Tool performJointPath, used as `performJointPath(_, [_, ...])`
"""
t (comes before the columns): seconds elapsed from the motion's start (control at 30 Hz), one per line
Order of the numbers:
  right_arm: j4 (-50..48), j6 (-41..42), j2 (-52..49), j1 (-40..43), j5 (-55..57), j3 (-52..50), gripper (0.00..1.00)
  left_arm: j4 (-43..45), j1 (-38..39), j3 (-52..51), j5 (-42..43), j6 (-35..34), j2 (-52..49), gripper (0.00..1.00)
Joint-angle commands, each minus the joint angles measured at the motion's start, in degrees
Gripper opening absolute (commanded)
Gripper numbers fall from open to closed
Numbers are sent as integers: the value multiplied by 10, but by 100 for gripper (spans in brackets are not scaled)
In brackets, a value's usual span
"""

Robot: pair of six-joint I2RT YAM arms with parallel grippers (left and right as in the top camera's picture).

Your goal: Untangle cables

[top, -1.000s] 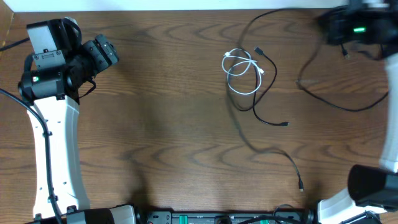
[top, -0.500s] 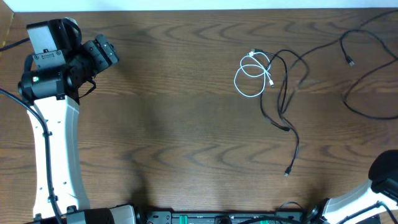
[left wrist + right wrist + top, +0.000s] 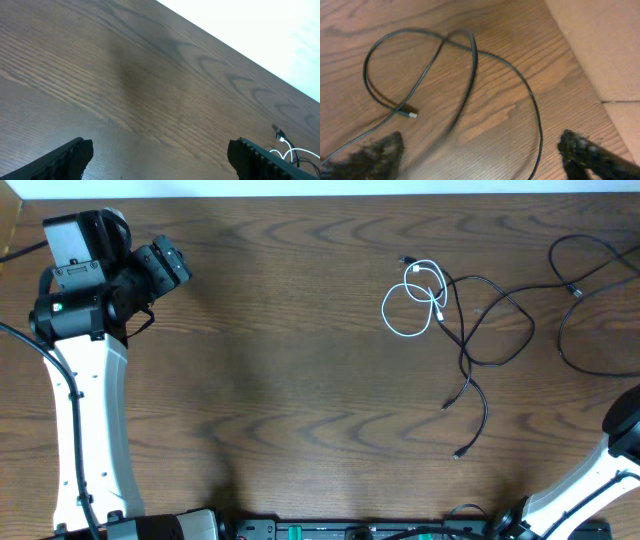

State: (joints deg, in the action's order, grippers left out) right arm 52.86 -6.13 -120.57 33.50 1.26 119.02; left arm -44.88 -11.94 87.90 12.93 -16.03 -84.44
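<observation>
A white cable lies coiled at the table's upper middle, with a thin black cable crossing it and looping to its right. That black cable's plug ends rest lower down. A second black cable curls apart near the right edge. In the right wrist view this black cable loops on the wood, its plug lying flat. My right gripper hangs open above it, holding nothing. My left gripper stays far left, and in its wrist view the left gripper is open and empty, with the white cable at the edge.
The table's right edge borders a tan surface close to my right gripper. The right arm's white link enters at the lower right corner. The left arm's white link runs down the left side.
My right gripper let go of the black cable and opened. The cable bundle shifted right, and the freed black cable settled near the right edge. The left arm has not moved.
</observation>
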Motion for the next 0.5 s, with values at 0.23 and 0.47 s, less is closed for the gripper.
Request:
performJointPath(0.23, [65,0,71,-41,-138,6,99,-1,-3,1,-8,10,-5,92])
performJointPath(0.47, [69,-42,131,-47,-248,6,99,-1,-3,1,-8,10,-5,92])
